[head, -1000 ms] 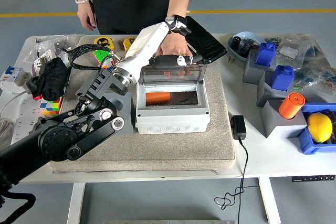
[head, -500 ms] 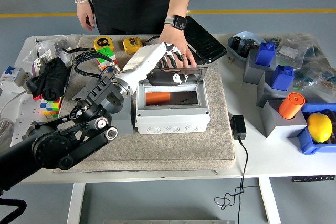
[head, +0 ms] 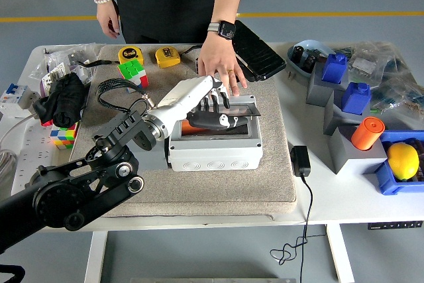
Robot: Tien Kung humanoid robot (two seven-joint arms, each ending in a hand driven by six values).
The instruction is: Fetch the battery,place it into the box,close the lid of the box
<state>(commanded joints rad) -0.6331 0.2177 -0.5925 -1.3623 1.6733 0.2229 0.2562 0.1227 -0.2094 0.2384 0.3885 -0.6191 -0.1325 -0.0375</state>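
A grey junction box (head: 213, 152) stands on the beige mat (head: 205, 183) in the middle of the table. Its clear lid (head: 240, 110) is tilted over the opening, about halfway down. Under the lid an orange battery (head: 194, 126) lies inside the box, mostly hidden by my hand. My left hand (head: 215, 109), white with black fingers, grips the edge of the lid between its fingers above and its thumb below. A person's hand (head: 220, 64) rests on the mat just behind the box.
A black phone (head: 257, 49) rests beside the person's hand. Tape measures (head: 167, 56) and a Rubik's cube (head: 132, 71) lie at the back left. Blue and grey bins (head: 344, 101), an orange cylinder (head: 367, 132) and a lemon (head: 403, 160) crowd the right. A black charger (head: 301, 161) lies by the mat.
My left hand has come forward and down with the lid, which has swung from upright to about half closed over the box. The person's hand has drawn back off the lid.
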